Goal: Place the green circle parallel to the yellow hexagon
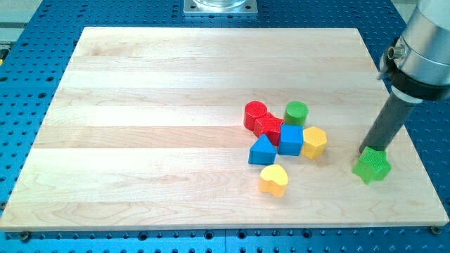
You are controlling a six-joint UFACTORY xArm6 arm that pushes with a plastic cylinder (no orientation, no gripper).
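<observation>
One dark rod comes down from the view's upper right; my tip (pixel 367 149) is a plain rod end with nothing held, set right against the upper-left edge of the green star block (pixel 372 166), which sits alone near the board's right edge. Whether tip and star actually touch cannot be told. Well to the view's left of the tip lies the main cluster. The green circle (pixel 296 112), a short cylinder, stands at the cluster's top right, just above the blue cube (pixel 290 139) and just right of the red blocks. The yellow hexagon (pixel 314 142) sits just below and right of the green circle, touching the blue cube's right side. A red cylinder (pixel 254 114) is at the cluster's top left, with a second red block (pixel 268 127), shape unclear, pressed against it and against the blue cube. A blue triangular block (pixel 261 151) lies below the red ones. A yellow heart (pixel 273 180) rests just below the cluster, apart from it. All stand on a pale wooden board (pixel 140 126) with lengthwise grain. Round it runs a blue perforated table (pixel 35 28); a grey metal plate (pixel 220 6) shows at the view's top.
</observation>
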